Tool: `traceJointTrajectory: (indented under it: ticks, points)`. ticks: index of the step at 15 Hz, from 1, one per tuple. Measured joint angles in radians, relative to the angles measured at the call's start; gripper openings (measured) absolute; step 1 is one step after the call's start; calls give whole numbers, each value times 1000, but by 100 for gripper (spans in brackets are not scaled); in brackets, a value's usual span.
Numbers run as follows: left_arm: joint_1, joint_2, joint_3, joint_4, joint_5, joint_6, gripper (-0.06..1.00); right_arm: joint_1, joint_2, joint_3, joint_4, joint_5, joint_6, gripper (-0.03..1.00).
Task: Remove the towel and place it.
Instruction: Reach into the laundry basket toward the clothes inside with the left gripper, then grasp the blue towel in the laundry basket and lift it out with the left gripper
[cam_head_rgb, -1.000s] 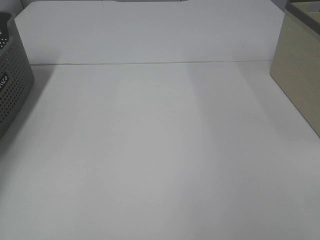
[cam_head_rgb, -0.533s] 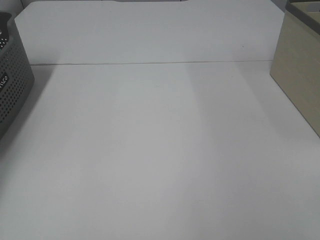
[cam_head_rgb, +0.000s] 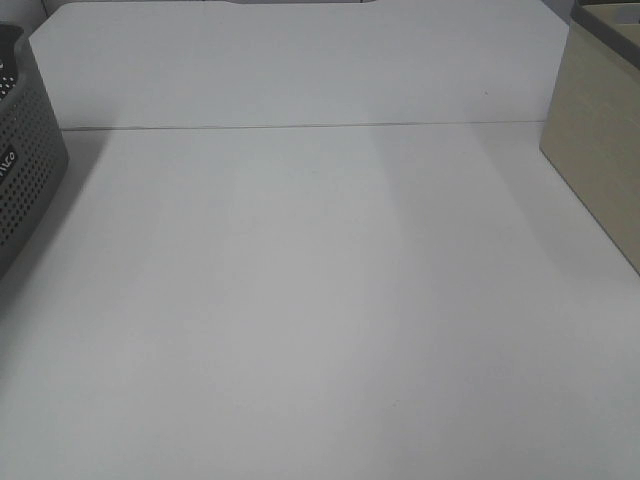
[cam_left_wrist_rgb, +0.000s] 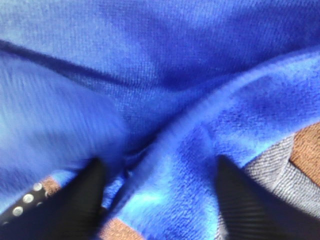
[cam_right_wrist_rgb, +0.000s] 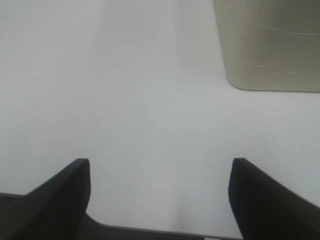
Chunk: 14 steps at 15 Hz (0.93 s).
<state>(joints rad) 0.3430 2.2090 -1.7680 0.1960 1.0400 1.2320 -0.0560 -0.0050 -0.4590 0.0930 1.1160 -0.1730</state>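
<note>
Starting at the far left of the high view with a dark grey perforated plastic basket, cut off by the frame edge and parked on the broad white counter. Switching to the left wrist view and landing straight on the large royal-blue microfibre towel, rumpled, filling nearly the whole view, caught by this camera alone. Down in the cloth with the left gripper: black fingers set apart, pressed into the pile, straddling a raised fold running between them, no clear squeeze on that fold showing. Catching a sliver of dark dotted material beside one finger, plus a strip of grey woven fabric next to an orange-brown patch, both peeking out past the towel's edge near the other. Back up high and sweeping across the middle: more white counter, closed off at the rear by a plain white upright panel. Over to the right now, to a pale beige box standing on the counter, clipped by the frame edge. Finishing with the right gripper: jaws spread wide, hanging over white counter, with the rounded corner of that beige box lying further out, well apart from the fingertips.
</note>
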Motion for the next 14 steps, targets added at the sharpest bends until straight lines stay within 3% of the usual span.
traceJointTrajectory:
  ticks: [3,8,11,14]
  points:
    - [0,0,0,-22,0,-5,42,0,0,0,0,0,0,75]
    - [0,-9,0,-27,8,-44,40,0,0,0,0,0,0,75]
    - [0,-9,0,12,8,-116,39,0,0,0,0,0,0,75]
    - [0,-9,0,54,8,-156,29,0,0,0,0,0,0,75]
